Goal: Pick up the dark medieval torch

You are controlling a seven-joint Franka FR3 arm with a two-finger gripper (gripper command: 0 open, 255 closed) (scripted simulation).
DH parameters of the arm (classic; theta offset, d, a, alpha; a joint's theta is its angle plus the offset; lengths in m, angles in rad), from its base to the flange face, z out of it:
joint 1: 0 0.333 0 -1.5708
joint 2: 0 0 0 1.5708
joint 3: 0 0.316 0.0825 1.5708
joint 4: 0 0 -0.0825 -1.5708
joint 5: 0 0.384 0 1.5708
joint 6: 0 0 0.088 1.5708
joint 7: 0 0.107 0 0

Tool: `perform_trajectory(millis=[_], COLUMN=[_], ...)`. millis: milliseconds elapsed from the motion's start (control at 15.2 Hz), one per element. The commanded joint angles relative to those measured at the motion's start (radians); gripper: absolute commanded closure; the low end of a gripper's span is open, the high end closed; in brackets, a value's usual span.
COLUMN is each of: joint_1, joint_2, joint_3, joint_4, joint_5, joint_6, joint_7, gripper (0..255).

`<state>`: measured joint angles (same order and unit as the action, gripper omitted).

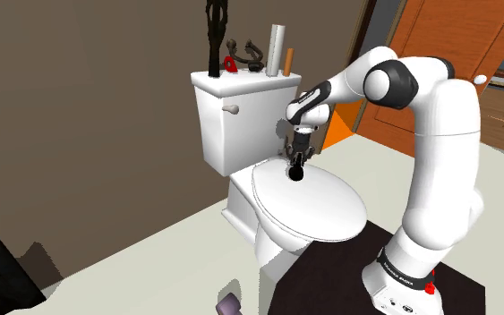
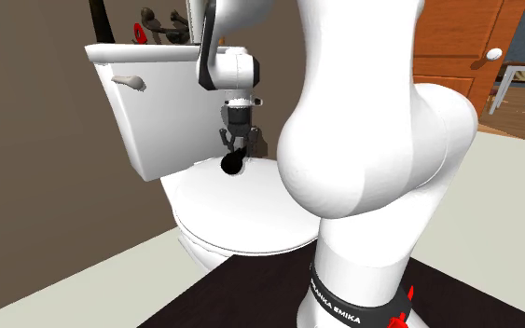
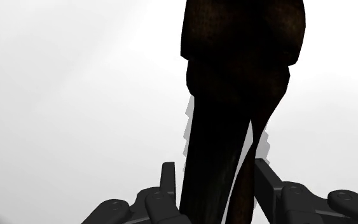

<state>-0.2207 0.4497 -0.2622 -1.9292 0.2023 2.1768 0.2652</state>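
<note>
One torch point(image 3: 234, 76): dark, head-down just over the white toilet lid point(image 1: 326, 210).
Hand point(image 3: 214, 181): my two fingers pinched its narrow shaft.
Handling: looked stiff and head-heavy, maybe slick; I reckoned gripping nearer the head was safer.

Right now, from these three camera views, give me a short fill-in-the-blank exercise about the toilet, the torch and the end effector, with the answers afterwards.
1. Over the toilet, the end effector hangs above its closed ____.
2. The dark torch is clasped between the end effector's two black ____.
3. The small red object rests on top of the toilet's ____.

Missing words: lid; fingers; tank.
</note>
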Motion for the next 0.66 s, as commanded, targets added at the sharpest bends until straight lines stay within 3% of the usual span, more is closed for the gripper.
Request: perform_trajectory(millis=[0,594], joint_1=[0.002,0.009], joint_2=[-0.018,-0.077], joint_3=[-0.004,-0.014], joint_4=[0.005,0.023], joint_5=[-0.007,-0.030], joint_6=[-0.022,-0.097], joint_7=[0.005,0.022], gripper=[255,255])
